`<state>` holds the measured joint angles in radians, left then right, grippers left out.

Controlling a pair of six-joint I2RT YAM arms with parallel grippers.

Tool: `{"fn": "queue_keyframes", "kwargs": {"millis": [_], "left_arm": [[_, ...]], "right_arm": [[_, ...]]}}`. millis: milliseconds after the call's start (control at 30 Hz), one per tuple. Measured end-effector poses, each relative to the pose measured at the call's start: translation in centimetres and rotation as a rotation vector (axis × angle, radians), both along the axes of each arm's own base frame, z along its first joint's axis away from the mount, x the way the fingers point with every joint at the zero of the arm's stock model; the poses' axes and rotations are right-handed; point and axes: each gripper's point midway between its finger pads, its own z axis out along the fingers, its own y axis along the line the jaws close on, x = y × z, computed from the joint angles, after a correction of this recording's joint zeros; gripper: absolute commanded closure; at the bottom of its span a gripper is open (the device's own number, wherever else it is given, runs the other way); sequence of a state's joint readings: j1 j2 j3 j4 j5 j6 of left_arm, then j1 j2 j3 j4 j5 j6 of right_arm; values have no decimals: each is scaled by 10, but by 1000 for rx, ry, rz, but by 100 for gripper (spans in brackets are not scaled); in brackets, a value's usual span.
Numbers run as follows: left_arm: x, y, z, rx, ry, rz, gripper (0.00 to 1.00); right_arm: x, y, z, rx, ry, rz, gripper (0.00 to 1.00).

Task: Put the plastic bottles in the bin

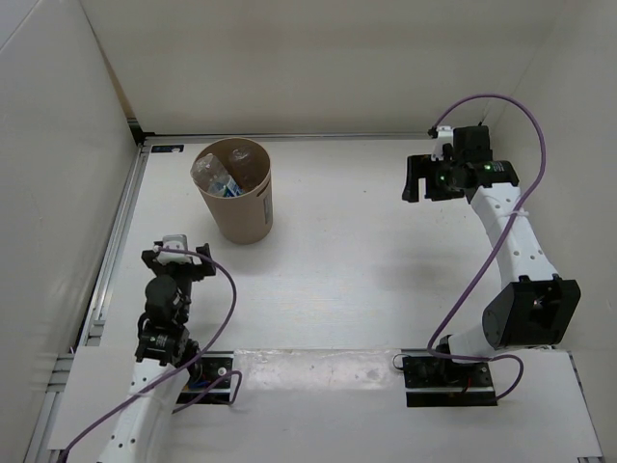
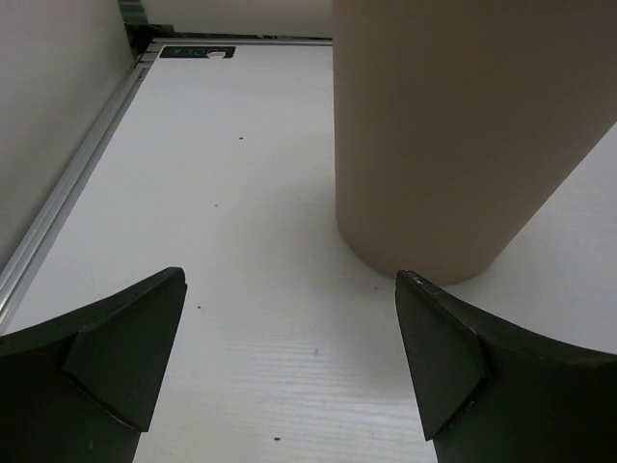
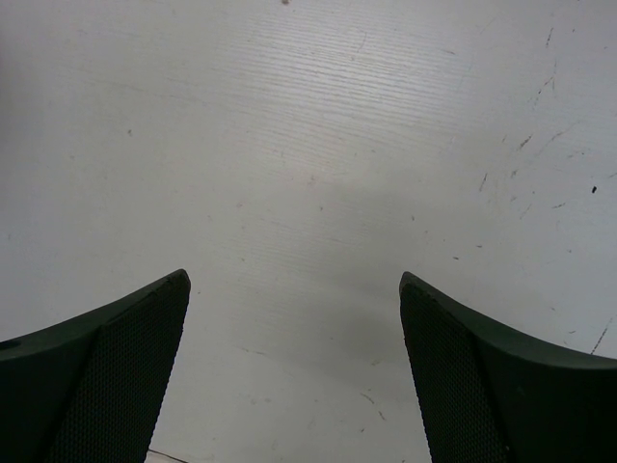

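Top external: bottles point(image 1: 222, 176) inside bin point(image 1: 238, 220), upright on table point(image 1: 366, 260), far-left part. Left jaws spread wide, empty, near bin. Right jaws spread wide, empty, far right, well apart.

Nothing legible anywhere. A dark sticker point(image 2: 196, 52) on the table point(image 2: 251, 193), at eleven o'clock in the left wrist view, carries print too small to read. The blue label on a bottle point(image 1: 228, 187) inside the bin point(image 1: 241, 220), at ten o'clock from above, is blurred.
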<state>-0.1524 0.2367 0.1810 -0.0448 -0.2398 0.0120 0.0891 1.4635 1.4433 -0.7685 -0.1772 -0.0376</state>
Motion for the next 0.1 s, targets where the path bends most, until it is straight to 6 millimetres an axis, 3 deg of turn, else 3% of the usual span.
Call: {"fn": "queue_keyframes", "kwargs": {"millis": [100], "left_arm": [[8, -4, -5, 5, -13, -18, 0]], "right_arm": [[0, 0, 0, 0, 0, 1, 10]]}}
